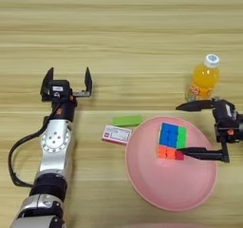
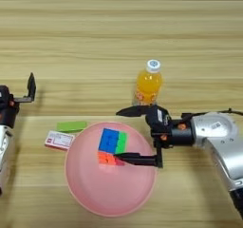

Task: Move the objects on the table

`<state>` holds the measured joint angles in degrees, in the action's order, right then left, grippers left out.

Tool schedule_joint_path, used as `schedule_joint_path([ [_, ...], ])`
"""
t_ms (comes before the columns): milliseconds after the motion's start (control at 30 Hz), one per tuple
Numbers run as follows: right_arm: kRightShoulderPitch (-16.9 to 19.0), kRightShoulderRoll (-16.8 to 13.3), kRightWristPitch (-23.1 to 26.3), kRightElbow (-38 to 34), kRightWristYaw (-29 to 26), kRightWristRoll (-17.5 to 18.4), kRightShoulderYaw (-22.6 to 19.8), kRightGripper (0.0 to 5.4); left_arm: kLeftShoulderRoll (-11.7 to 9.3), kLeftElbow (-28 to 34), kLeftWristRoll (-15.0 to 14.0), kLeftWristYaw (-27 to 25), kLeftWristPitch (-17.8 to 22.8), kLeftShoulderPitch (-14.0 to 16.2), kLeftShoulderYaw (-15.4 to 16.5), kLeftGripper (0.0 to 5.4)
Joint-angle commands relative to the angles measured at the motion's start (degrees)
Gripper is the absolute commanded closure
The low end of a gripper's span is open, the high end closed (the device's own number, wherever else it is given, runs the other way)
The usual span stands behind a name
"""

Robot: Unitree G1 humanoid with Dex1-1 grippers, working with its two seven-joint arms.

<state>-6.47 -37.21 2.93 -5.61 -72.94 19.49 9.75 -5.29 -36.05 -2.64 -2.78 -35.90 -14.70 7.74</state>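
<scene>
The right gripper is wide open and holds nothing, with the puzzle cube on the pink plate just past its lower fingertip, nearer than the orange-drink bottle.

Light wooden table, orange-drink bottle, pink plate, green block, red-and-white card

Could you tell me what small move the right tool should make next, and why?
Probably move down a little toward the cube: the right tool is open, one finger reaching over the pink plate to the puzzle cube's edge, the other in front of the orange bottle.
</scene>
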Motion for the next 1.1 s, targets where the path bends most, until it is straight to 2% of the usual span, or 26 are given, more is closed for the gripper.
schedule_joint_path([
  [33,0.86,0.57,-2.20,1.09,1.19,-2.39,1.31,0.01,-0.14,0.53,0.16,-0.05,0.46,0.39,-0.18,0.00],
  [233,2.25,0.40,-2.99,2.03,1.54,-3.41,2.62,0.01,-0.27,0.42,0.14,-0.13,0.51,0.31,-0.13,0.00],
  [567,0.45,3.71,-4.58,7.07,5.28,-5.04,2.64,0.01,-0.31,-0.25,0.13,-0.13,0.41,-0.09,-0.05,0.00],
  [967,0.30,4.72,-5.56,9.11,5.08,-4.75,2.47,1.15,-0.27,-0.83,0.22,0.00,0.28,-0.44,-0.06,0.00],
  [1100,0.04,4.72,-5.77,9.42,5.01,-4.70,2.25,1.74,-0.22,-0.97,0.27,0.09,0.20,-0.51,-0.09,0.00],
])
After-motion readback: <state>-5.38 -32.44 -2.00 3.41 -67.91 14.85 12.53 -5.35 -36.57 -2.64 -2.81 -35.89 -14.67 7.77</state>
